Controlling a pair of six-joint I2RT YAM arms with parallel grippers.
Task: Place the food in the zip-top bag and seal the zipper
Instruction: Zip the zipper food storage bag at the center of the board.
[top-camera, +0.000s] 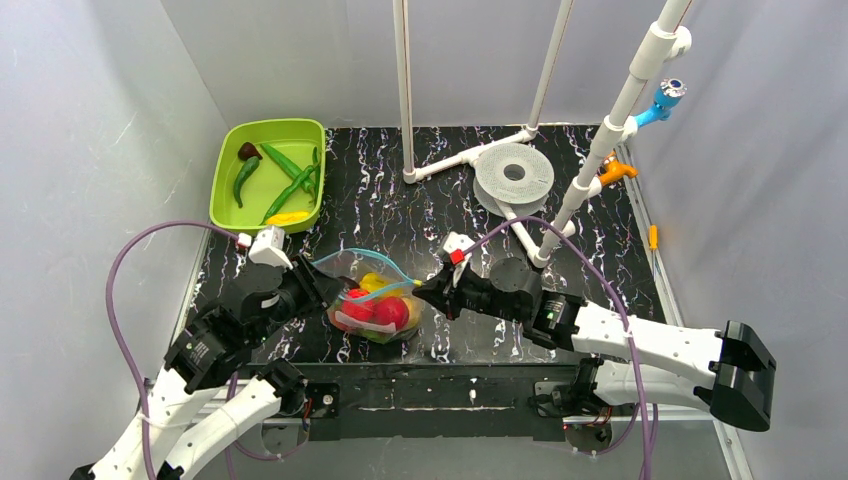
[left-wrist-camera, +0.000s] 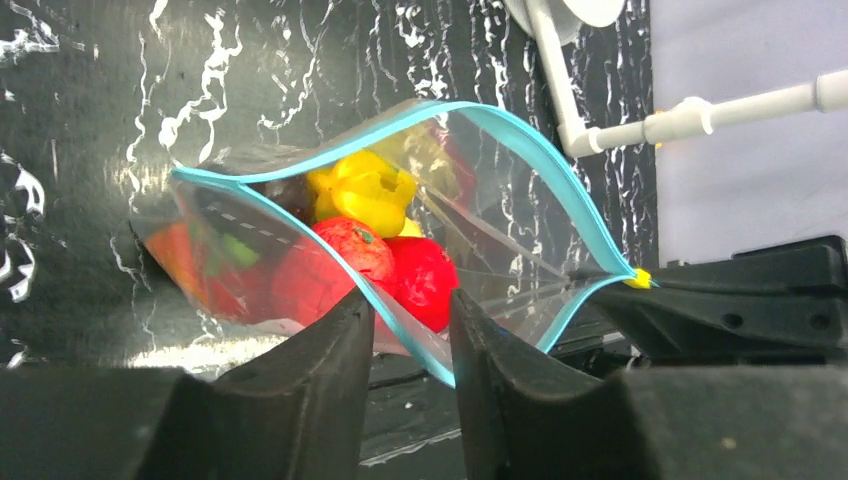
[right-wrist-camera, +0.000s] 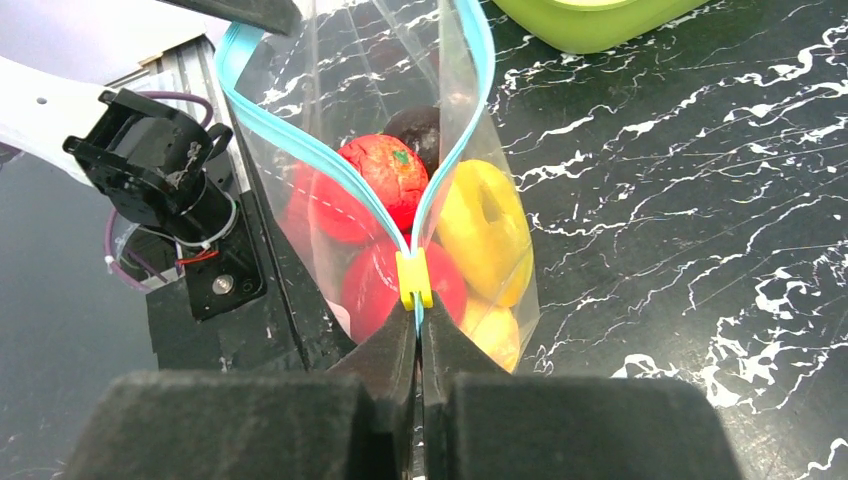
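Found the zip-top bag lying on the bench near the front edge, between the two pincers.

Saw the right pincer clamped shut on the end of the zipper, pinching the strip just behind the yellow slider. Judged that hold an anchor, meant to pin the corner and allow a taut pull along the strip.

Saw the left pincer at the opposite side of the mouth, jaws a little apart, with the near blue lip running through the gap. Made out no firm squeeze there; read it as loose, not a grip. Guessed at a guiding role, or a readiness to press the lips together.

Recorded the mouth gaping in a wide leaf shape, with the two blue lips joined only at the two ends. Counted the sealing as not yet done.

Noted clear crinkly plastic with glare on the walls, bulging around the food: red round pieces, a yellow pepper-like piece, something dark behind.

Spotted green chillies lying in the lime tray at the far left, well apart from the bag. Could not tell whether those belonged to the load.
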